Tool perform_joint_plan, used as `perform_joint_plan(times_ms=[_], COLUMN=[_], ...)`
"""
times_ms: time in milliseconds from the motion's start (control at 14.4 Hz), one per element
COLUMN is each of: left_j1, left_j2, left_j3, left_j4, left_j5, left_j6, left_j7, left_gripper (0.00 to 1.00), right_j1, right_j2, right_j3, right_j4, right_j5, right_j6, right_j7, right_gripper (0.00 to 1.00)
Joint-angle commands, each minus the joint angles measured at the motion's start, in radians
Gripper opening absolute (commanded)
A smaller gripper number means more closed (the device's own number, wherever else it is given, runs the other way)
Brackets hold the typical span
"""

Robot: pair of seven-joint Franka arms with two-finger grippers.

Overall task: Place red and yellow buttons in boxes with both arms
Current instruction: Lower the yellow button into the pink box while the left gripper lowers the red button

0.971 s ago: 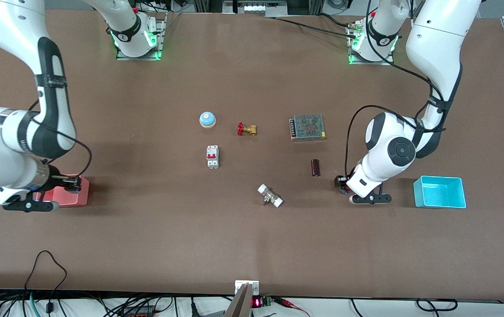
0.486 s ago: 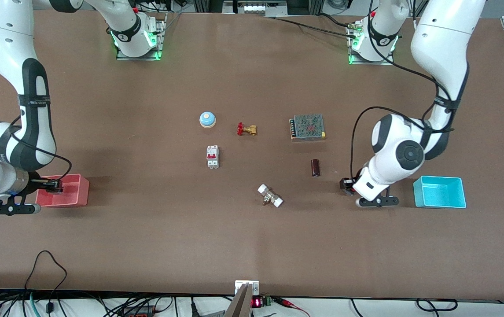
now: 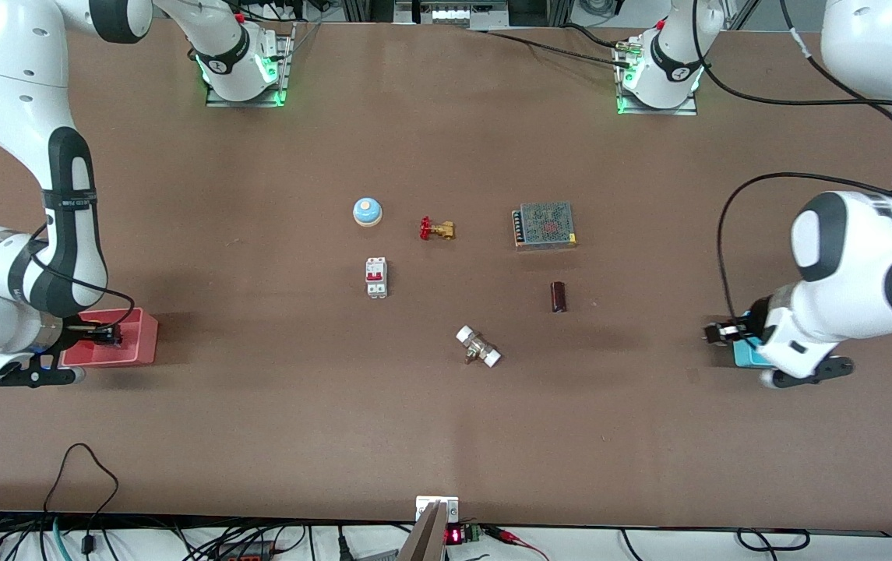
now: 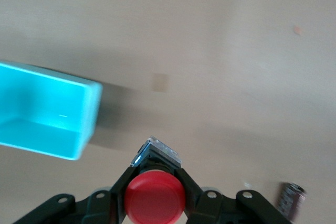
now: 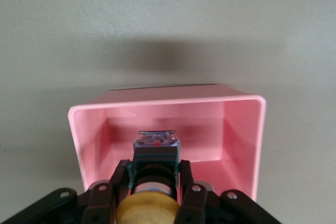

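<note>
My left gripper is shut on the red button, held by its black body. It hangs over the table just beside the cyan box, on the side toward the table's middle. In the front view the arm hides most of the cyan box. My right gripper is shut on the yellow button and holds it over the open pink box, which stands at the right arm's end of the table. The pink box holds nothing that I can see.
Mid-table stand a blue-and-white bell, a brass valve with a red handle, a white circuit breaker, a mesh-topped power supply, a brown cylinder and a white-ended fitting.
My left arm has carried the red button from near the brown cylinder toward the cyan box. My right gripper has stayed over the pink box with small shifts.
</note>
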Motion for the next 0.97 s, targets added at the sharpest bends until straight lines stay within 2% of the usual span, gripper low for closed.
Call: perform_joint_plan(times_ms=[0, 277, 486, 763, 832, 902], left_j1=[0.033, 0.114, 0.15, 0.194, 0.199, 0.206], left_j2=[0.01, 0.047, 0.054, 0.081, 0.088, 0.093], left_j3=[0.038, 0.038, 0.037, 0.027, 0.027, 0.027], left_j4=[0.009, -0.005, -0.082, -0.109, -0.109, -0.111], left_j5=[0.021, 0.01, 0.01, 0.006, 0.004, -0.012], left_j6=[0.021, 0.058, 0.185, 0.262, 0.265, 0.268], left_j7=[0.037, 0.149, 0.161, 0.212, 0.226, 0.235], left_gripper=[0.01, 0.01, 0.01, 0.01, 0.01, 0.01], right_j1=[-0.023, -0.032, -0.044, -0.046, -0.045, -0.044], right_j2=[0.033, 0.048, 0.057, 0.073, 0.073, 0.076], right_j3=[0.013, 0.013, 0.014, 0.014, 0.014, 0.014], right_j4=[0.034, 0.034, 0.032, 0.031, 0.031, 0.031], right_j5=[0.027, 0.029, 0.038, 0.069, 0.069, 0.07], right_j6=[0.011, 0.019, 0.023, 0.037, 0.037, 0.037], right_j7=[-0.023, -0.032, -0.054, -0.077, -0.075, -0.069], right_gripper=[0.29, 0.29, 0.3, 0.32, 0.38, 0.62])
